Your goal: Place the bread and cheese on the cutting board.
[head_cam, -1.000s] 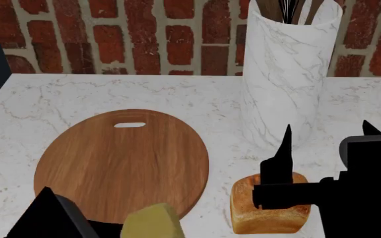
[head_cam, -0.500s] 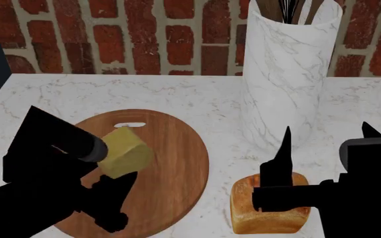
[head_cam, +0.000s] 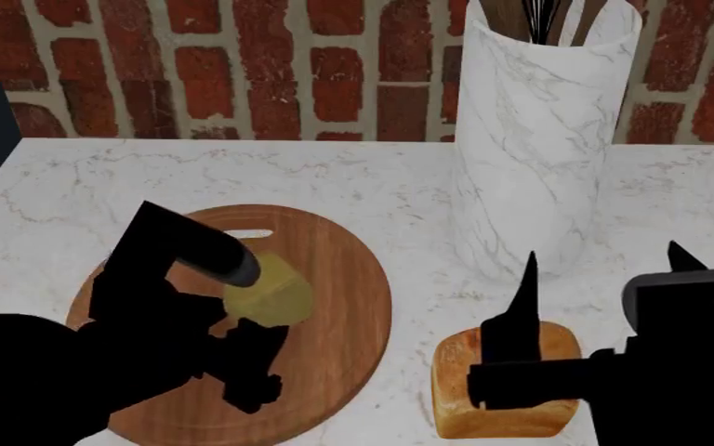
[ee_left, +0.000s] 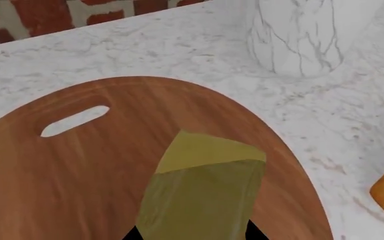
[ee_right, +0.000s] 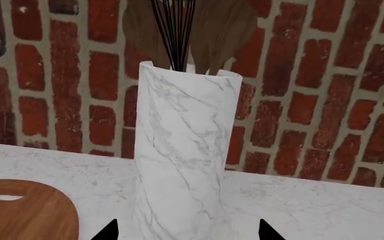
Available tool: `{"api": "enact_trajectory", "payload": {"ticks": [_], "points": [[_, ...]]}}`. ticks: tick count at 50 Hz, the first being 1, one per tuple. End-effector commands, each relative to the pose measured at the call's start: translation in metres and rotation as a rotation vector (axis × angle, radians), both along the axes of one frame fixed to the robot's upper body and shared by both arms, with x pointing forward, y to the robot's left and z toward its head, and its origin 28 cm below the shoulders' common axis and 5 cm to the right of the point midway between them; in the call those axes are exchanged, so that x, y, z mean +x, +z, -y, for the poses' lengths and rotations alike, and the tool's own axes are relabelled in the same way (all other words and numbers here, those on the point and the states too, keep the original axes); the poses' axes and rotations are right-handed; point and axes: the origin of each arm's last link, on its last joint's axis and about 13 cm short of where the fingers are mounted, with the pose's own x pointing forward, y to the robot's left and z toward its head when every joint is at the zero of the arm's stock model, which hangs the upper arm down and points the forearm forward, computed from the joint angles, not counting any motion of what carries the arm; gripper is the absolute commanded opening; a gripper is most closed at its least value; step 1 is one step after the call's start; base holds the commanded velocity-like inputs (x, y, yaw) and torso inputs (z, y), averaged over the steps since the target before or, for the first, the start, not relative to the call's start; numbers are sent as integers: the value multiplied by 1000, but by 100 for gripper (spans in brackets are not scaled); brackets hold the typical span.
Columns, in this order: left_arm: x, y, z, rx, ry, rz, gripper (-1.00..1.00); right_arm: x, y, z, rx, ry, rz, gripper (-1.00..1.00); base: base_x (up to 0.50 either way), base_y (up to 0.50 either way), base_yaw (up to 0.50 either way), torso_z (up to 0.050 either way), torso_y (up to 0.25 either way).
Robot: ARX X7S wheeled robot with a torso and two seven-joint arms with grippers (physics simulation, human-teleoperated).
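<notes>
The left pincer point(head_cam: 252, 339) is clamped on the cheese point(head_cam: 272, 290) over the cutting board point(head_cam: 332, 279). At the board's 4 o'clock, the right pincer point(head_cam: 599, 265) stands apart above the bread point(head_cam: 456, 390) on the worktop point(head_cam: 370, 177).

Marble counter point(head_cam: 59, 186) carries cutting board point(head_cam: 332, 279), bread point(head_cam: 456, 409), holder point(head_cam: 531, 139).

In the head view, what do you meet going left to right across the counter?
Left pincer over the cutting board, holding the cheese → bread with the right pincer above it. The marble utensil holder stands behind the bread, so its place in the order is unclear.
</notes>
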Motion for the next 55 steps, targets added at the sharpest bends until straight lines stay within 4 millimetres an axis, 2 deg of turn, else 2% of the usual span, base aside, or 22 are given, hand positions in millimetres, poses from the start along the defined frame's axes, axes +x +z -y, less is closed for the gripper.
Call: {"api": "enact_trajectory", "payload": {"ticks": [1,13,14,28,33,37,41,46,52,55], "points": [[-5,0,10,-14,-56,10,-100,-1,-4,0,13,7,-2,100,0,0,0,0,0],[-10,7,8,-7,-55,18,-100,-3,-4,1,17,4,-2,100,0,0,0,0,1],[-11,8,7,-7,-54,17,100,-4,-5,1,14,3,-2,100,0,0,0,0,0],[-15,24,4,-20,-37,58,100,-4,-7,-1,14,13,-7,100,0,0,0,0,0],[-29,44,3,-25,-34,117,100,-4,-6,0,14,11,-4,100,0,0,0,0,0],[-48,62,0,-34,-68,144,100,-4,-4,1,17,8,-1,100,0,0,0,0,0],[-63,78,-1,-38,-89,188,100,-4,5,1,20,4,16,100,0,0,0,0,0],[-71,96,1,-75,-121,229,100,-5,15,4,19,-9,40,100,0,0,0,0,0],[-81,95,7,-95,-245,274,100,-8,23,9,34,-45,64,100,0,0,0,0,0],[-79,96,13,-113,-272,267,100,-12,29,13,41,-66,81,100,0,0,0,0,0]]}}
